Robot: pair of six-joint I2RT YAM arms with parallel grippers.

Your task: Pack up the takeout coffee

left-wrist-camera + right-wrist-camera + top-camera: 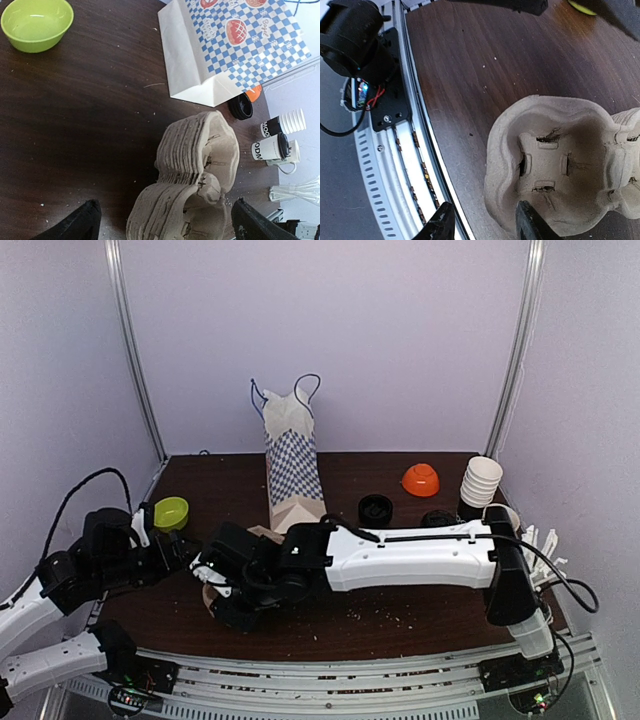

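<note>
The takeout coffee (270, 148), a white cup with black print and a black lid, stands at the right by the mug; in the top view only its lid (437, 518) shows behind the right arm. A stack of brown pulp cup carriers (200, 170) sits near the table's front left (212, 598). My right gripper (485, 225) is open, one finger inside the top carrier's (560, 160) cup well and one outside its rim. My left gripper (162, 220) is open and empty, its fingers spread either side of the stack, just short of it.
A blue-checked paper bag (293, 465) stands at the back centre. A green bowl (171, 512) is at the left. An orange bowl (421, 479), a loose black lid (375, 508), stacked lidless cups (481, 480), a mug (291, 159) and clear utensils (540, 540) are at the right.
</note>
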